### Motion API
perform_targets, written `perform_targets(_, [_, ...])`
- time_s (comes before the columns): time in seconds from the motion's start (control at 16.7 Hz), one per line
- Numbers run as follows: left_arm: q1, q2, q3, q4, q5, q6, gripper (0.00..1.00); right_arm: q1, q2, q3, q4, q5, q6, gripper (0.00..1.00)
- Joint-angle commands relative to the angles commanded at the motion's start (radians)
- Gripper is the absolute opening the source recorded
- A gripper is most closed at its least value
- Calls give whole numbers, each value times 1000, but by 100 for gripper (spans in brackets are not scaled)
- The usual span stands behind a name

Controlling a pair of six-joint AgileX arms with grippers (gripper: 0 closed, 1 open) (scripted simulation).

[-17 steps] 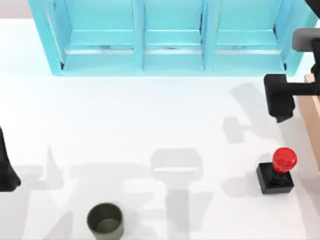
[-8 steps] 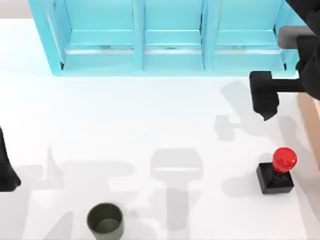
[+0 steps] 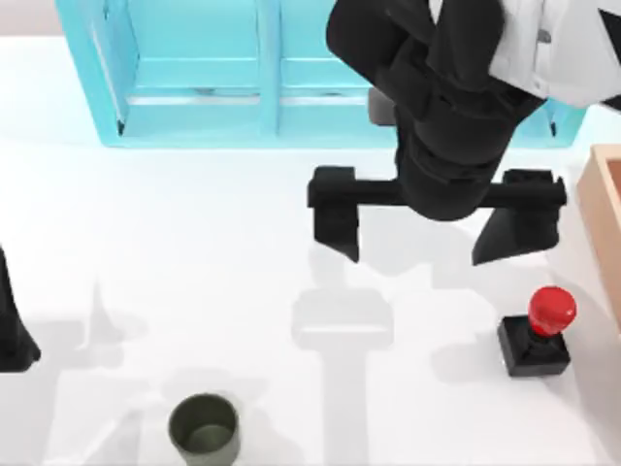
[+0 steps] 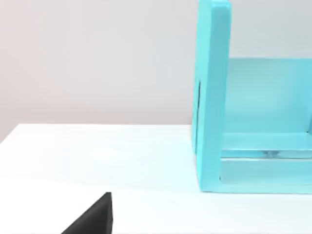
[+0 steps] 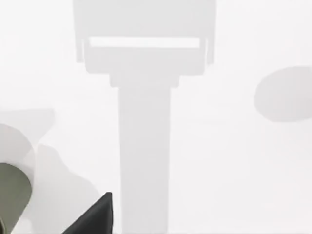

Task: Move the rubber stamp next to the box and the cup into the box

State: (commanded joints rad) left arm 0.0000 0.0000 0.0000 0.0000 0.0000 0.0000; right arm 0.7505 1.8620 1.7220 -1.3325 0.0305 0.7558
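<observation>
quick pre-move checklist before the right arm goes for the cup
1. Right gripper open: ok, fingers spread wide above the table's middle.
2. Cup upright and free: ok, at the near edge, nothing touching it.
3. Gripper over the cup: not ok, the cup sits off to the left and nearer.
4. Stamp beside the box: ok, upright by its wall.
5. Left gripper out of the path: ok, at the left edge.

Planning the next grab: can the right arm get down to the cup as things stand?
Probably yes. The right gripper hangs open above bare table, and the cup stands alone near the front edge, upright, nothing touching it. The left gripper sits off at the left edge, clear of that path.
</observation>
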Motion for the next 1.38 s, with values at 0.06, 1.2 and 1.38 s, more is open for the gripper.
perform_targets(0.06, [0, 0, 0, 0, 0, 0, 100, 37, 36, 28, -5, -4, 30, 100])
perform_targets(1.2, [0, 0, 0, 0, 0, 0, 100, 359, 375, 234, 41, -28, 374, 100])
perform_targets(1.38, [0, 0, 0, 0, 0, 0, 100, 361, 392, 135, 168, -28, 376, 100])
